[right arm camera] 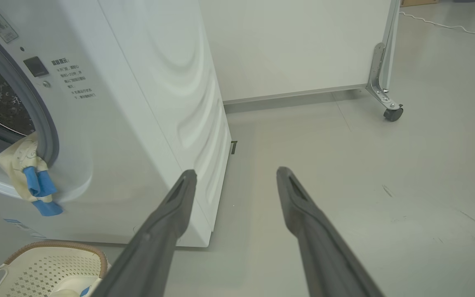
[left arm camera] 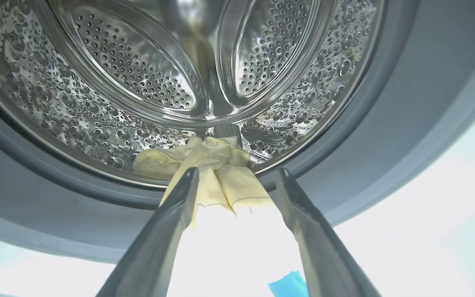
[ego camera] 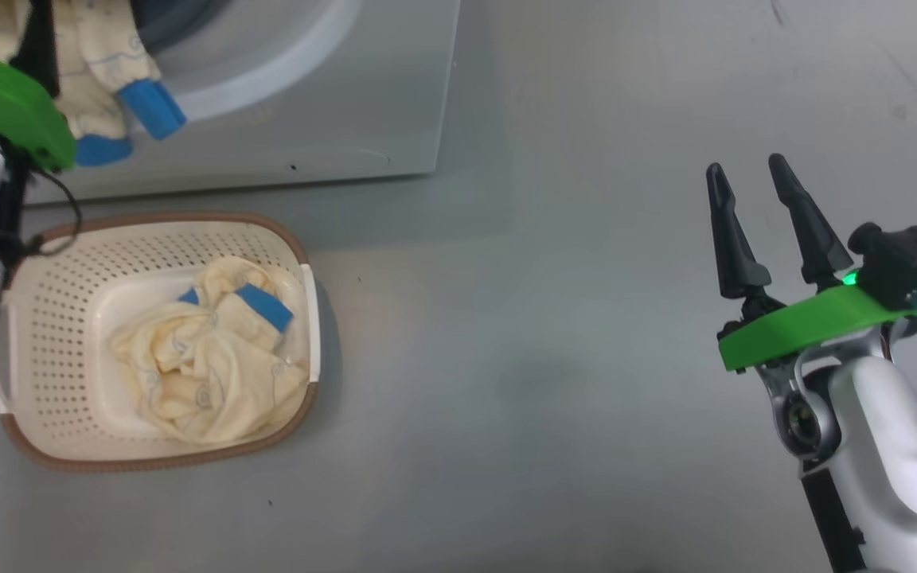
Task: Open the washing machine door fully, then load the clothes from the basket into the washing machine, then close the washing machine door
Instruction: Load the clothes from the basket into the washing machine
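Left gripper (left arm camera: 236,173): I read both fingers as spread wide at the mouth of the washing machine (ego camera: 331,119), pointing into the steel drum (left arm camera: 130,62). A cream-yellow garment (left arm camera: 217,165) runs between the fingers. Its far end lies on the drum floor and the rest drapes outward over the grey door seal (left arm camera: 382,107). The near part of the cloth is washed out by glare, so I cannot tell whether either finger actually touches it; it looks loose, not clamped.

In the head view, the same garment hangs down the front of the machine, with its blue cuffs (ego camera: 152,107) outside the opening.

Right gripper (ego camera: 747,167): the fingers are apart with nothing between them. It hangs over bare floor (ego camera: 554,318), well apart from the machine.

The basket (ego camera: 148,460) stands on the floor just in front of the washer. The remaining clothes (ego camera: 208,366) lie bundled inside it.
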Controlling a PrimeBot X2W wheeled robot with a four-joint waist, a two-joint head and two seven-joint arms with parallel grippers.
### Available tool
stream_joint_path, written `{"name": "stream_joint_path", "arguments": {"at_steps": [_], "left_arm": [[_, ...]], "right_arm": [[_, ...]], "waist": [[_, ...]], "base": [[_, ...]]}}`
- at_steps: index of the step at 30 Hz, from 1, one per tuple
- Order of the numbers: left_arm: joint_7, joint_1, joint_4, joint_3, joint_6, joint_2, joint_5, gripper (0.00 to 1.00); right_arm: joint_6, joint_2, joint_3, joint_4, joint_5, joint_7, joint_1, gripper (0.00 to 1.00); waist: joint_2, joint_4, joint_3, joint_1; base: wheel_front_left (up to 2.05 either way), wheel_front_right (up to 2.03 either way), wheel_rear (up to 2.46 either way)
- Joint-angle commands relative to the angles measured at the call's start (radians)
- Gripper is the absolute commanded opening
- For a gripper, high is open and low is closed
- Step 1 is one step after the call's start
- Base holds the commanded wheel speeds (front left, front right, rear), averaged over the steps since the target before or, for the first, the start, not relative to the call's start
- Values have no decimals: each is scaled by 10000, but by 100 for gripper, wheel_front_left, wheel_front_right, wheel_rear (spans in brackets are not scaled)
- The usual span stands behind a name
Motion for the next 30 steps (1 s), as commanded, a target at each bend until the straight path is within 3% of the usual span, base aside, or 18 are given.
{"name": "stream_joint_path", "arguments": {"at_steps": [1,5,11,19,30], "left_arm": [[-131,142,-331,31,7,379,9,100],[-237,1521,-763,-41,7,333,-167,100],[-251,3911,-2426,678,203,286,-229,100],[-253,7435,-5269,1854,1309,94,324,100],[-253,10020,-7455,2518,1975,-535,1191,100]], "right_arm": [[102,-162,73,-309,-45,51,323,100],[102,-207,-19,-455,-38,288,825,100],[102,-199,-204,-775,-28,593,1536,100],[102,25,-533,-993,-69,863,2426,100],[102,224,-701,-1305,-85,1111,3009,100]], "waist": [[-1,554,-1000,1],[-1,834,-1987,1],[-1,1159,-3285,1],[-1,1423,-4547,1],[-1,1563,-5232,1]], "base": [[0,0,0],[0,0,0],[0,0,0],[0,0,0],[0,0,0]]}}
